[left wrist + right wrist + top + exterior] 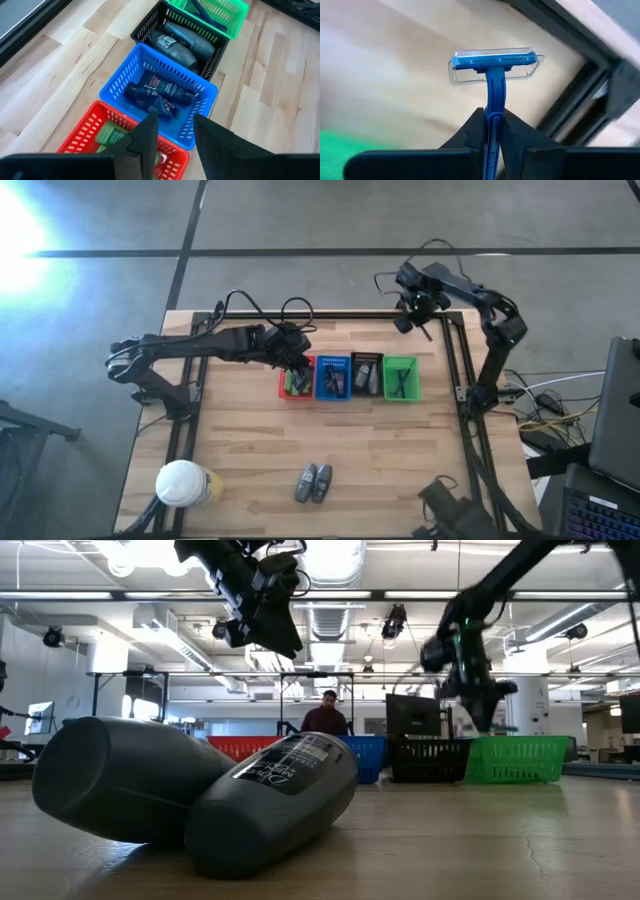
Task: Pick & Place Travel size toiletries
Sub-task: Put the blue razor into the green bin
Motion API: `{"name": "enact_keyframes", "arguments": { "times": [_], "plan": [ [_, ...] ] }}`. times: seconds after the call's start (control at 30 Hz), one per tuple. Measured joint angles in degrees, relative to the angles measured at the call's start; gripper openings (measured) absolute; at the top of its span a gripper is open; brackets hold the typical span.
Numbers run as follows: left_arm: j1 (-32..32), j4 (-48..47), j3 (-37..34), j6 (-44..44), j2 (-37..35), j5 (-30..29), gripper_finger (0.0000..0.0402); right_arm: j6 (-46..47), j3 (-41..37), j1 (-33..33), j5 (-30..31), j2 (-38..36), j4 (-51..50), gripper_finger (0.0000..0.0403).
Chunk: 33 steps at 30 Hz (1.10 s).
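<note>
Clamped in the right gripper (pixel 494 131), a blue razor (pixel 493 75) points head-outward along the jaws; left gripper (pixel 175 135) gapes narrowly.

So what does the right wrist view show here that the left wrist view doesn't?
Only the right wrist view: a blue razor with a clear cap, clamped by its handle in the right gripper, above the table's back corner.

Only the left wrist view: the left gripper open above the red basket, with green packets inside; dark tubes in the blue basket; grey bottles in the black basket.

Both: the wooden table and the green basket.
</note>
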Motion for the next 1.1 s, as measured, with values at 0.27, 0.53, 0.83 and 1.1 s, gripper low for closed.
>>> {"name": "enact_keyframes", "arguments": {
  "times": [0.27,0.53,0.83,1.1],
  "plan": [
    [0.1,0.3,0.0,1.9,0.0,0.0,0.0128,21.2,-2.3,12.4,-10.7,-17.0,0.3,0.0027],
    [0.1,2.2,0.0,2.8,0.0,0.0,0.0128,39.3,-11.4,27.7,-6.2,-19.7,4.5,0.0034],
    [0.1,2.2,0.0,3.2,0.0,1.4,0.0128,51.5,-25.3,28.9,-4.6,-20.4,16.1,0.0037],
    [0.1,1.4,0.0,3.9,0.0,1.5,0.0129,52.4,-27.9,31.5,-7.4,-20.3,15.7,0.0079]
  ]
}}
